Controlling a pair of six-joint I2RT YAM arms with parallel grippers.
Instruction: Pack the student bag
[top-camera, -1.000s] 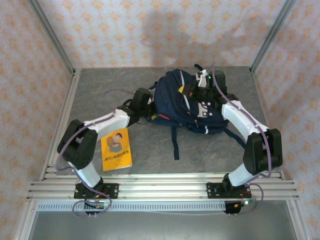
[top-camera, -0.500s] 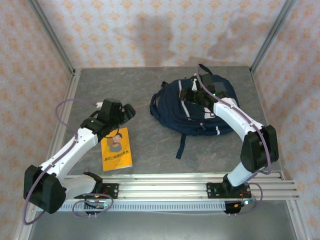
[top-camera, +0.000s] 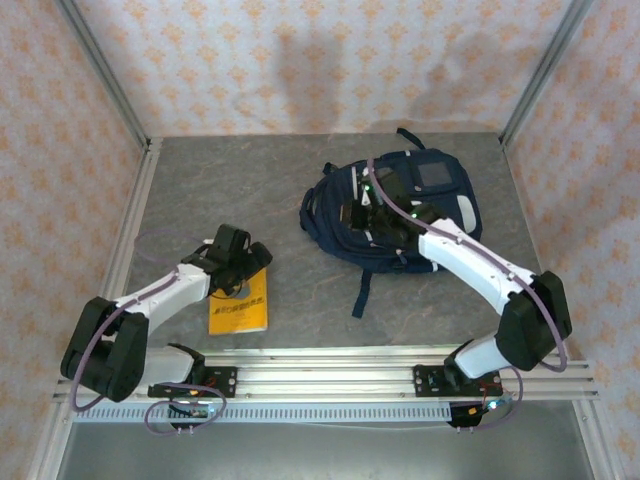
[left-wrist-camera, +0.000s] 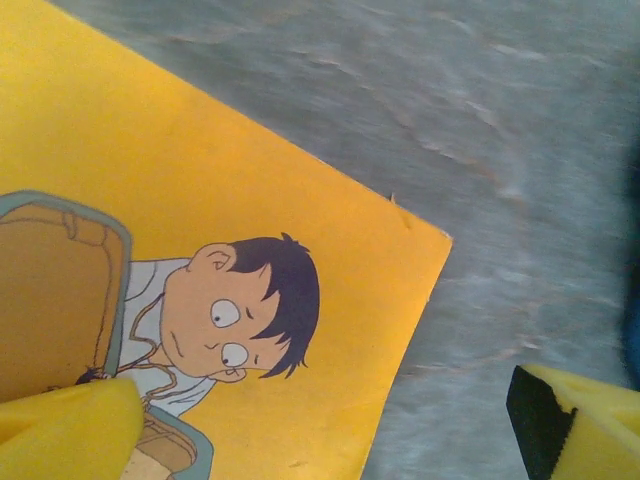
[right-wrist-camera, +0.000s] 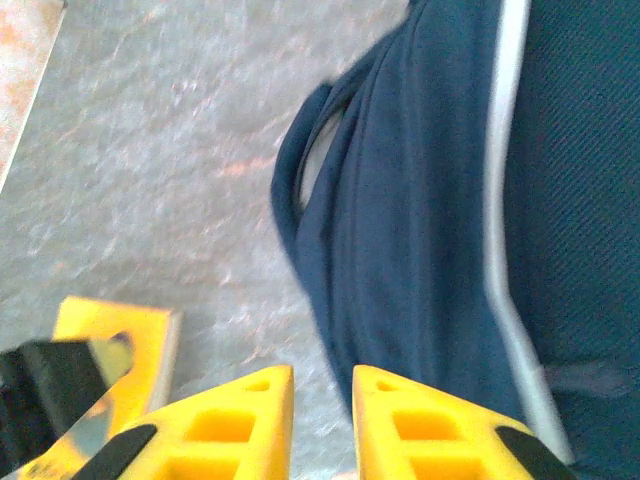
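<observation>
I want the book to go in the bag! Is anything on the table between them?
No, nothing I can see. Just bare grey table lies between the yellow book and the blue bag. The right gripper hovers over the side of the bag nearest the book, though, so it may need to move away.

Pale walls (top-camera: 250, 60) with orange motifs; grey marbled tabletop (top-camera: 220, 180); aluminium rails (top-camera: 330, 365) along the near edge; light seems soft.

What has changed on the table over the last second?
The left gripper swung away from the bag to hover, open, over the yellow book. The right gripper moved a little over the bag's side nearest the book, and the bag settled flatter. The book shifted and turned slightly.
</observation>
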